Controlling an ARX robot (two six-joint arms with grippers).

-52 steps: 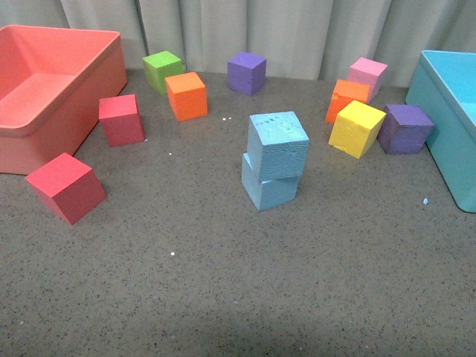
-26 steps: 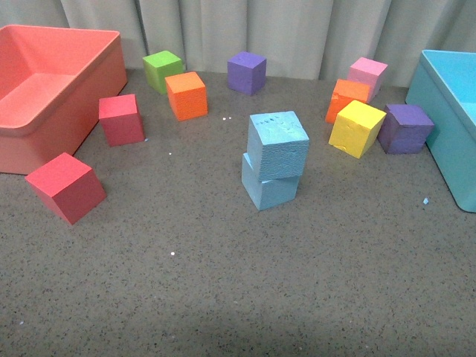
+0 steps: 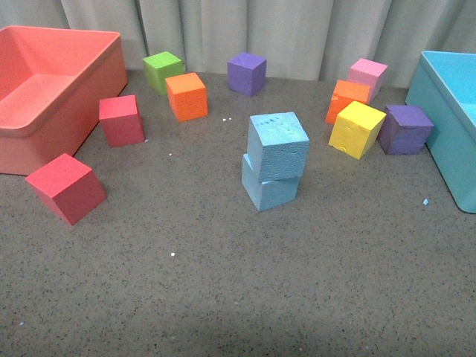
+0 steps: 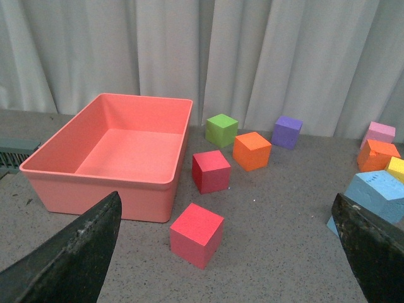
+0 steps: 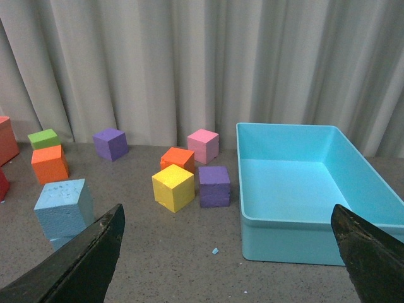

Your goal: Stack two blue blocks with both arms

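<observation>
Two sky-blue foam cubes stand stacked in the middle of the table: the upper blue block (image 3: 278,144) sits twisted and slightly offset on the lower blue block (image 3: 269,188). The stack also shows at the edge of the left wrist view (image 4: 377,196) and in the right wrist view (image 5: 63,207). Neither arm appears in the front view. My left gripper (image 4: 227,252) is open and empty, its fingers (image 4: 76,252) wide apart above the table near a red cube. My right gripper (image 5: 227,252) is open and empty, well away from the stack.
A salmon bin (image 3: 44,97) stands at the left and a turquoise bin (image 3: 446,126) at the right. Loose cubes lie around: two red (image 3: 65,187), green (image 3: 163,70), orange (image 3: 186,95), purple (image 3: 246,72), pink (image 3: 367,74), orange (image 3: 346,97), yellow (image 3: 356,128), purple (image 3: 404,128).
</observation>
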